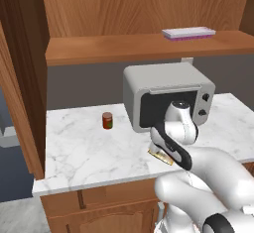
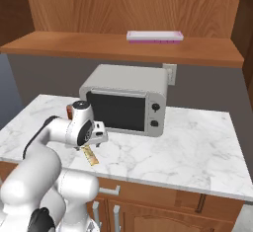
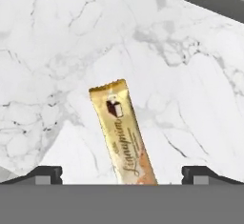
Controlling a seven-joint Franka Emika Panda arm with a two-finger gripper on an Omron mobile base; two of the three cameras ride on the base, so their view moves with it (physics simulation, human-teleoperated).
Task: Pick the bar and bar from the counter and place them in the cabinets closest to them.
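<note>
A tan-golden crinkly wrapped bar (image 3: 125,135) lies flat on the white marble counter (image 3: 57,42) in front of the toaster oven. My gripper (image 3: 123,174) hangs just above it, open, with one dark fingertip (image 3: 47,174) on each side of the bar's near end and nothing held. From the base cameras the bar (image 1: 160,155) (image 2: 91,156) peeks out under the downward-pointing gripper (image 1: 158,149) (image 2: 92,145), near the counter's (image 1: 79,152) front edge. The brown wall cabinet's open shelf (image 1: 114,46) (image 2: 89,46) runs above the counter (image 2: 197,147).
A grey toaster oven (image 1: 168,95) (image 2: 126,97) stands just behind the gripper. A small red jar (image 1: 107,120) sits to its left. A flat white and purple box (image 1: 188,32) (image 2: 154,36) lies on the shelf. A wooden side panel (image 1: 20,78) bounds the left.
</note>
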